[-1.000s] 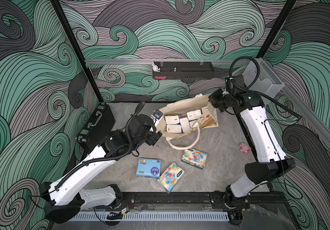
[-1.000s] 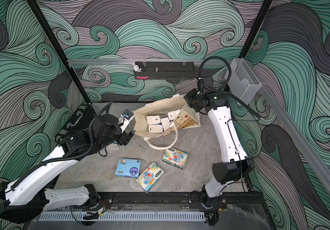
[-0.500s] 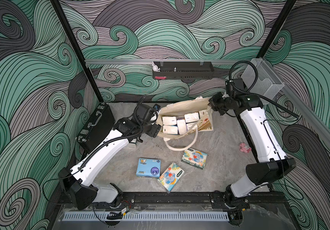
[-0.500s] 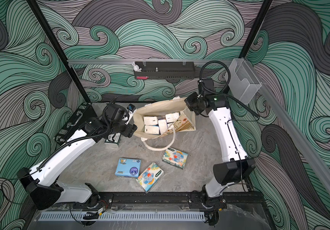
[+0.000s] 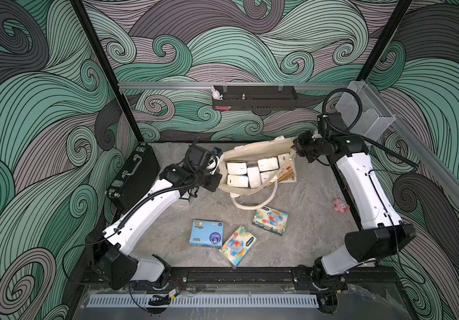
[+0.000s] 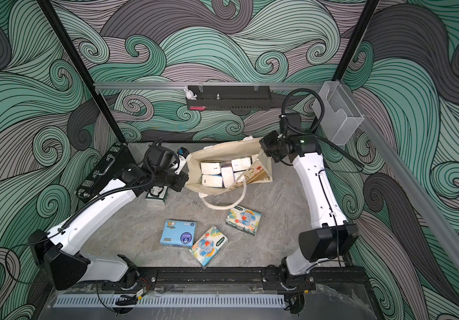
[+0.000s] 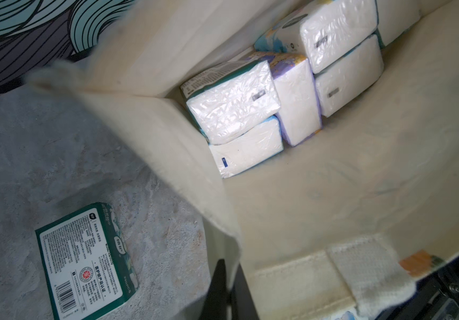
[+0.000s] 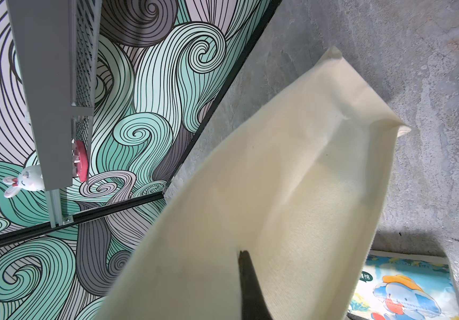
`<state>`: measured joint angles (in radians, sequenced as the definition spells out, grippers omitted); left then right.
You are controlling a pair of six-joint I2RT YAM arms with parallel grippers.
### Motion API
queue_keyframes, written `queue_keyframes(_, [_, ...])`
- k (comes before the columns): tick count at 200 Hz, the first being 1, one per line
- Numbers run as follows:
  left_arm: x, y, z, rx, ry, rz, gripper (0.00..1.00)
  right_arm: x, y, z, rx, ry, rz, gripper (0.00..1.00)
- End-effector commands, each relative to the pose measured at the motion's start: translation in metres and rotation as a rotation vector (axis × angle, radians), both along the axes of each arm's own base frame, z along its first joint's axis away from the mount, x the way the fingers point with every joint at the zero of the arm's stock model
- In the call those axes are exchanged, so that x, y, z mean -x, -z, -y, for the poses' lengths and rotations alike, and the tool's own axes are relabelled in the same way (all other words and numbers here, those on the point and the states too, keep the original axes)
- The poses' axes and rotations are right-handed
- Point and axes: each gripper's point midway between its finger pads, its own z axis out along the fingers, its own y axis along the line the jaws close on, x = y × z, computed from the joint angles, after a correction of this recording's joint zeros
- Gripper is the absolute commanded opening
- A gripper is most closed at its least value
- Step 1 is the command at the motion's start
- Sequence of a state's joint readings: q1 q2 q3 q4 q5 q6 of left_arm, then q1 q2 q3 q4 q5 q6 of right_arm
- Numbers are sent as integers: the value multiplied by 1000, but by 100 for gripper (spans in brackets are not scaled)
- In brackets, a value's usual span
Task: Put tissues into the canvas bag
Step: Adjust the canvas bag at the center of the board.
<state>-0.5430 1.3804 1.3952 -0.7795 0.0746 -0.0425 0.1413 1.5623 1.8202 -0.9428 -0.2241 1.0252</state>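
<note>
The cream canvas bag (image 5: 253, 146) lies at the back middle with its mouth spread, seen in both top views (image 6: 222, 151). Several tissues (image 5: 236, 168) are stacked inside it (image 7: 233, 110). My left gripper (image 7: 227, 266) is shut on the bag's left rim (image 5: 217, 177). My right gripper (image 8: 243, 253) is shut on the bag's right rim (image 5: 296, 149). On the table lie a light blue pack (image 5: 206, 233) and two elephant packs (image 5: 236, 246) (image 5: 270, 221). A dark green pack (image 7: 84, 263) lies beside the bag, under my left arm (image 6: 156, 195).
A black briefcase (image 5: 135, 174) stands against the left wall beside my left arm. A small pink toy (image 5: 341, 205) sits near the right arm. A black shelf (image 5: 254, 97) hangs on the back rail and a clear holder (image 5: 366, 113) on the right rail.
My left arm has reached to the bag and its gripper has shut on the left rim. The bag's mouth still stands open between the two grippers.
</note>
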Motion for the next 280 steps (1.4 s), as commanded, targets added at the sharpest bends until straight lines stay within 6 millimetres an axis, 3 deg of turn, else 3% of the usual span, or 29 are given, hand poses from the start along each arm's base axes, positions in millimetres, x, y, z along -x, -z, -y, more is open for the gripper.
queue_keyframes(1, [-10, -31, 10, 83, 27, 35, 0, 0, -44, -8, -56, -47, 174, 0])
queue_keyframes(36, [-12, -76, 15, 134, 53, 103, 0, 4, -32, -8, -52, -54, 176, 0])
queue_keyframes(41, [-18, -69, 19, 124, 53, 84, 0, 4, -31, -9, -55, -59, 176, 0])
queue_keyframes(63, [-18, -92, 25, 163, 71, 90, 0, 7, -28, -14, -82, -83, 183, 0])
queue_keyframes(84, [-20, -111, 28, 200, 76, 106, 0, 7, -18, -22, -163, -87, 134, 14])
queue_keyframes(115, [-40, -110, 22, 191, 34, 94, 0, 0, 0, -13, -187, -39, 75, 19])
queue_keyframes(133, [-53, -107, 20, 189, 14, 98, 0, -7, 4, -5, -169, -35, 77, 29])
queue_keyframes(150, [-66, -107, 18, 183, -1, 121, 0, -16, -8, -7, -155, -82, 143, 38])
queue_keyframes(176, [-86, -109, 19, 169, -16, 143, 0, -22, -37, -8, -111, -127, 247, 43])
queue_keyframes(205, [-90, -110, 24, 172, 3, 130, 0, -11, -52, -2, -42, -141, 303, 52])
queue_keyframes(212, [-86, -115, 22, 179, 7, 140, 17, -5, -57, 1, -15, -144, 333, 56])
queue_keyframes(222, [-81, -122, 20, 193, 6, 163, 59, 6, -65, 4, 34, -155, 396, 61])
queue_keyframes(231, [-77, -135, 14, 213, -16, 208, 75, 19, -74, 6, 111, -173, 466, 64])
queue_keyframes(243, [-67, -154, 2, 230, -56, 264, 83, 42, -83, 5, 214, -217, 557, 68])
queue_keyframes(255, [-51, -171, -10, 244, -87, 301, 84, 68, -87, -1, 297, -284, 625, 73])
queue_keyframes(270, [-22, -190, -25, 290, -116, 336, 84, 100, -76, -12, 360, -378, 651, 75])
queue_keyframes(280, [-3, -187, -30, 332, -115, 321, 84, 121, -65, -20, 366, -444, 647, 75])
